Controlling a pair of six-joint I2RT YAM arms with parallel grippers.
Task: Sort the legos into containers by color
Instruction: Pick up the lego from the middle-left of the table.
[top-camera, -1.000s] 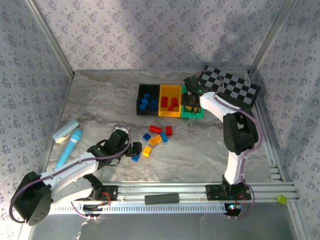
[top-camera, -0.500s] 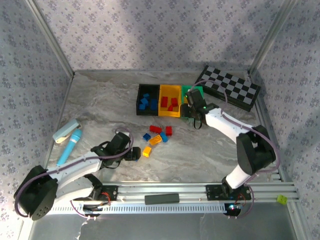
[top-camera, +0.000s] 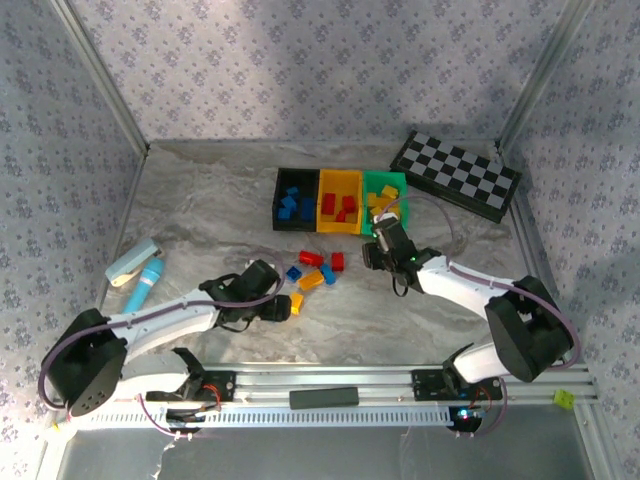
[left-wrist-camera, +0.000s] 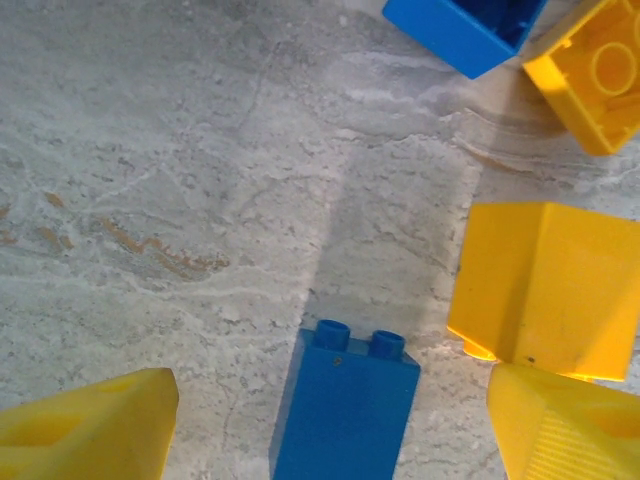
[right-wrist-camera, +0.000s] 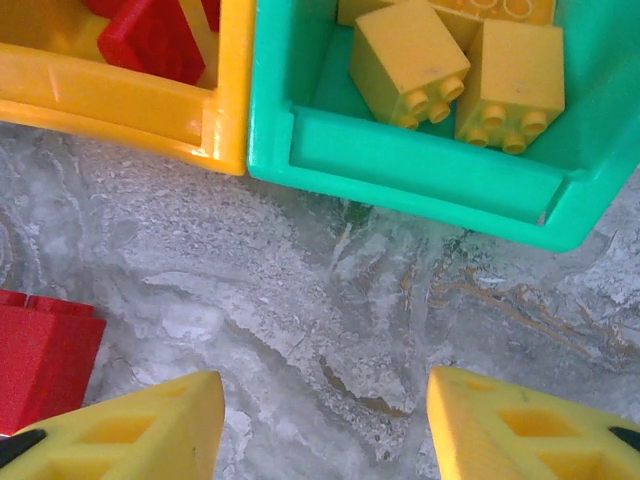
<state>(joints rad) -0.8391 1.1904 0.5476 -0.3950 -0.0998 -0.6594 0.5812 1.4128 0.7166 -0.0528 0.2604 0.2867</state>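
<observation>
**L hand lined up on a blue, R hand back from the green bin**

Far left, a light blue marker (top-camera: 140, 287) lies on the bench (top-camera: 200, 210); not part of the job, so ignore it. L hand (left-wrist-camera: 330, 425) has slid fwd since a sec ago and now sits low w/ its fingers (left-wrist-camera: 90, 425) spread either side of a blue lego (left-wrist-camera: 348, 400); it's released, nothing pinched yet, gap on both sides. A yellow lego (left-wrist-camera: 545, 290) sits right by the right-side finger, so closing could nudge it imo.

Next over is the loose pile (top-camera: 315, 270): a couple of reds, a couple of blues and an orange one, between the arms and just in front of the bins. Black bin (top-camera: 278, 200) has blues; yellow-orange bin (top-camera: 338, 229) has reds; green bin (top-camera: 385, 176) has yellows; sorting looks consistent so far.

R hand (right-wrist-camera: 325, 425) was over the green bin a sec ago; now it's pulled back and hangs low just in front of the green and yellow-orange bins, fingers apart w/ bare bench between them, so empty. My guess is a yellow just got dropped off and it's heading back for more; a red lego (right-wrist-camera: 40, 350) is the closest, off to its left. Checkerboard (top-camera: 455, 177) sits far right; nothing on it.

Approx seven legos still loose; I'd say past halfway.
</observation>
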